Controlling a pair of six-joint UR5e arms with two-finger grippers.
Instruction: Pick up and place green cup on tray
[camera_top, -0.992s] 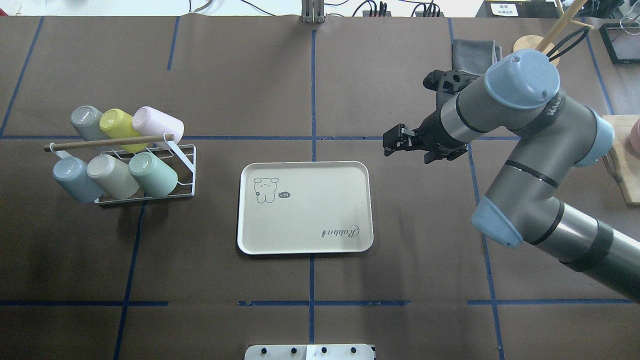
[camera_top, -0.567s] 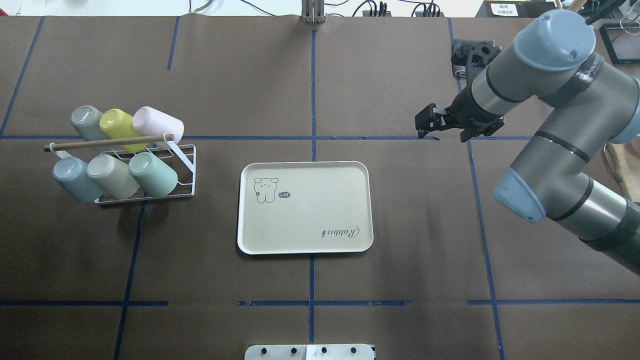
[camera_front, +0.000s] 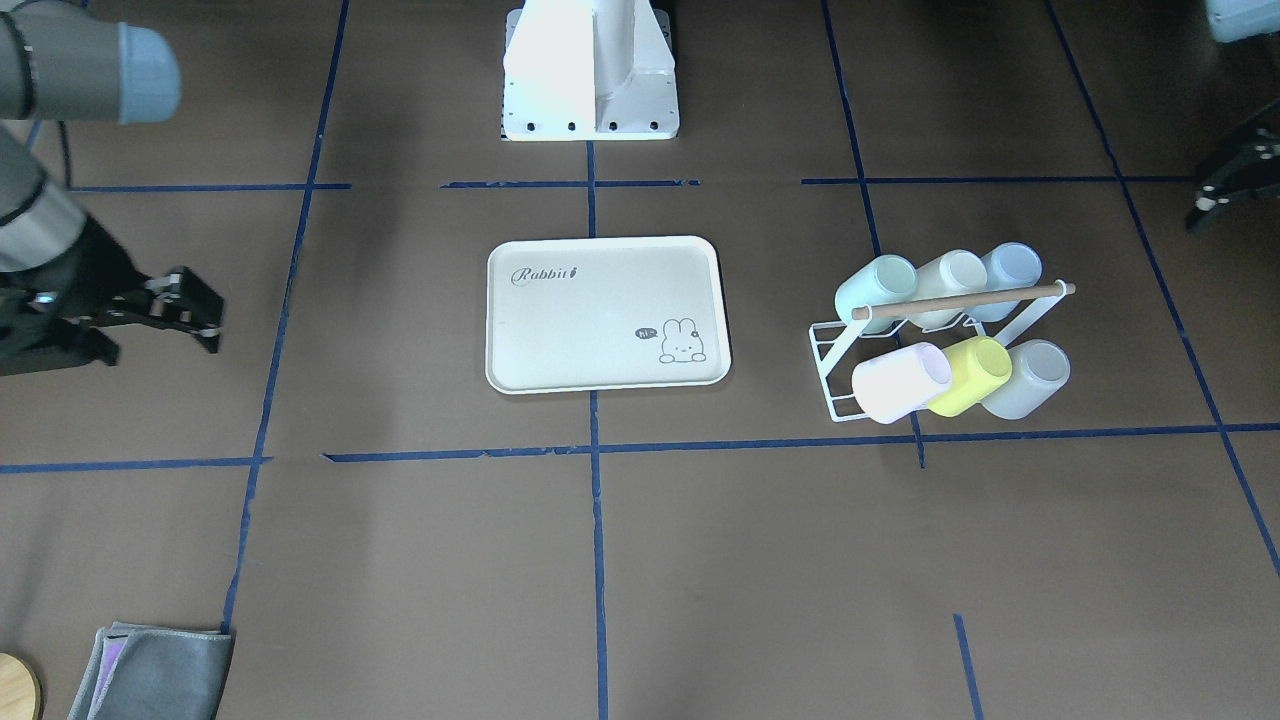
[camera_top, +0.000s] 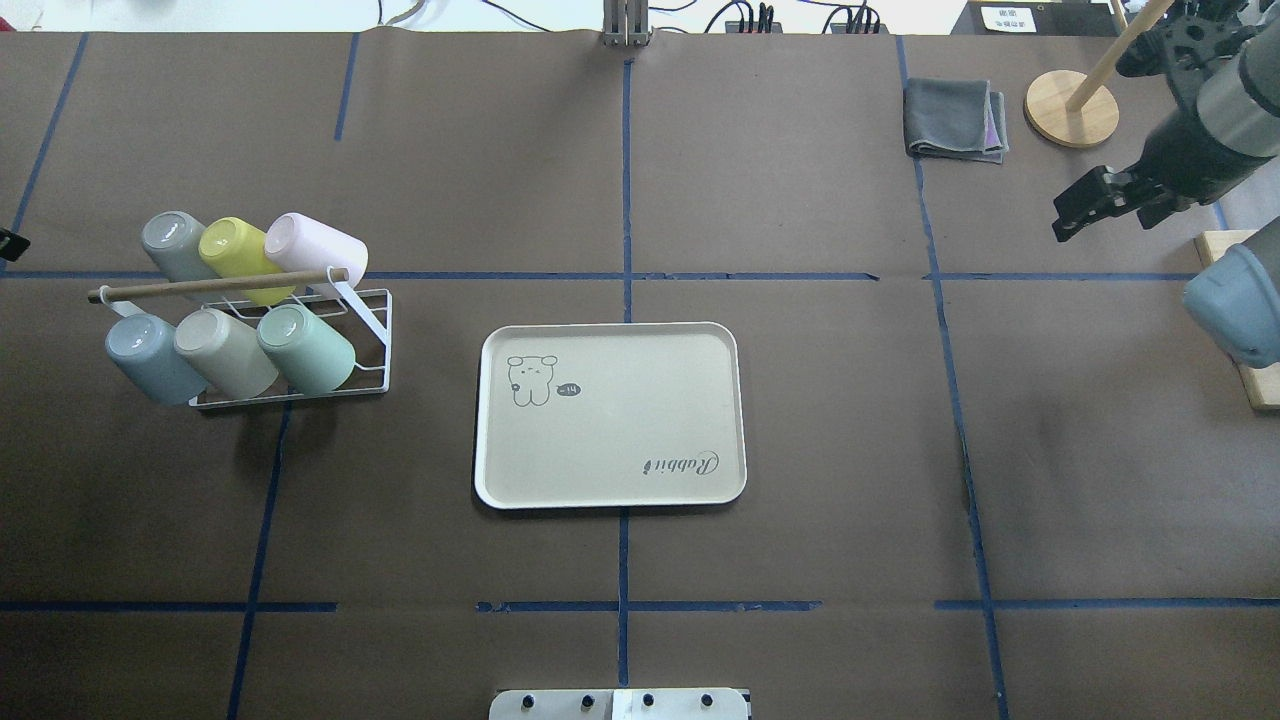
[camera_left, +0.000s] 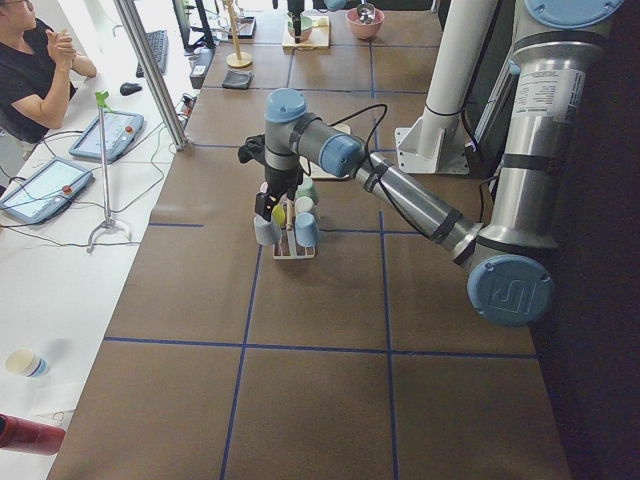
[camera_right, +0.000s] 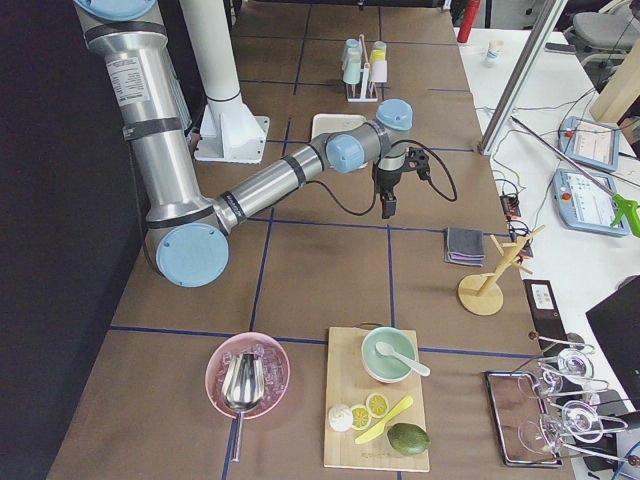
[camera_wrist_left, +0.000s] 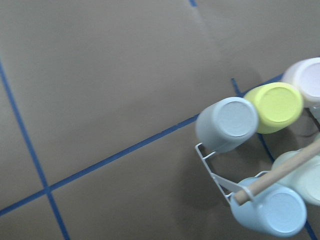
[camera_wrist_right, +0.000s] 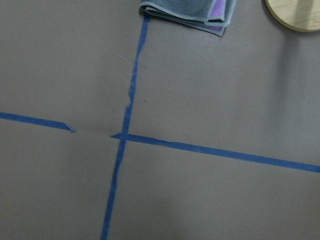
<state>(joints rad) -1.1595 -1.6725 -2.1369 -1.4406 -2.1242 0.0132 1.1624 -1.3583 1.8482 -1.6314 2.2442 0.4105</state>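
Tray (camera_front: 600, 320): "Rabbit" lettering in corner; speech-bubble text beside bunny drawing (camera_front: 682, 342) too small.

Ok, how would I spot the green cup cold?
Left of the tray in the overhead view stands a white wire rack of six cups. In its row nearer the robot, the green cup is the end one closest to the tray: pale mint, not the brighter yellow-green cup behind.
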